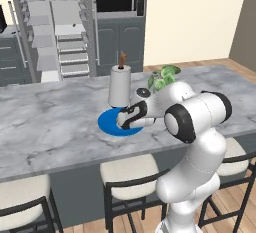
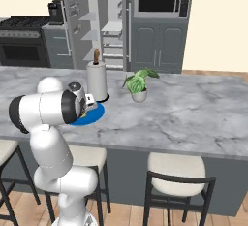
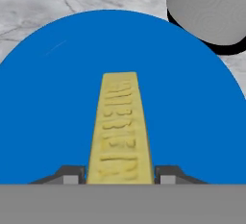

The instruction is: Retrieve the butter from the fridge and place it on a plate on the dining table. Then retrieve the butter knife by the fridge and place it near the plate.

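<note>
The gripper (image 3: 120, 174) was clenched on the butter (image 3: 120, 131), which ran up the centre of the hand view from between the two fingertips, directly over the plate (image 3: 43, 112) filling the middle of the frame. Release from a height could probably let the stick tip or roll toward the rim. A sideways drift could strike the paper towel roll (image 3: 211, 6) at upper right.
</note>
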Controlling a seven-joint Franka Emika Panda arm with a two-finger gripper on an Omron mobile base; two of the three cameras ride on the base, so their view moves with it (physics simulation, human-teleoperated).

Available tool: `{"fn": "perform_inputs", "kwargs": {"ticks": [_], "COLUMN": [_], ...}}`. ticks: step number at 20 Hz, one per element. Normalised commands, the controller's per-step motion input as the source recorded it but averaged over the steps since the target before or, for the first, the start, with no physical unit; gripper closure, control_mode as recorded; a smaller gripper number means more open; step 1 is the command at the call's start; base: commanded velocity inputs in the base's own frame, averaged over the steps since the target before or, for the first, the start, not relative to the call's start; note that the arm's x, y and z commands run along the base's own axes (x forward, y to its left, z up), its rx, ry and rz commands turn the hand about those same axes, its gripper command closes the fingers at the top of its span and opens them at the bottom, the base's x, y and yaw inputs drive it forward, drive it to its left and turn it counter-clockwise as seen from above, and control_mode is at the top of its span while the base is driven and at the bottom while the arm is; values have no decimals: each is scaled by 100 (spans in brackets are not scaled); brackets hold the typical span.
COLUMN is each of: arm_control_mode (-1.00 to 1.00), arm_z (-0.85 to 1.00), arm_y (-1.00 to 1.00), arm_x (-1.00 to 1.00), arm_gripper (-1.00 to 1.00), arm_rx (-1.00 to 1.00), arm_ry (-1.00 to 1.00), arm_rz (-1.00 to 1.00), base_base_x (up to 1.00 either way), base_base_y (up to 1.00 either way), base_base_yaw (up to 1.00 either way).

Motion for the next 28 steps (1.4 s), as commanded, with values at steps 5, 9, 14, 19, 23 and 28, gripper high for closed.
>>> {"fn": "perform_inputs", "kwargs": {"ticks": [5,9,14,19,23,28], "arm_control_mode": [-100,-100,-100,-100,-100,-100], "arm_z": [0,0,0,17,58,92], "arm_y": [0,0,0,2,0,0], "arm_x": [8,0,0,-5,-38,-58], "arm_gripper": [-100,-100,-100,-100,-100,-100], "arm_rx": [0,0,0,-3,-5,-5], "arm_ry": [0,0,1,9,0,0], "arm_rz": [0,0,0,-2,-8,-9], "base_base_x": [0,0,0,0,0,0], "base_base_y": [0,0,0,0,0,0], "base_base_yaw": [0,0,0,0,0,0]}}
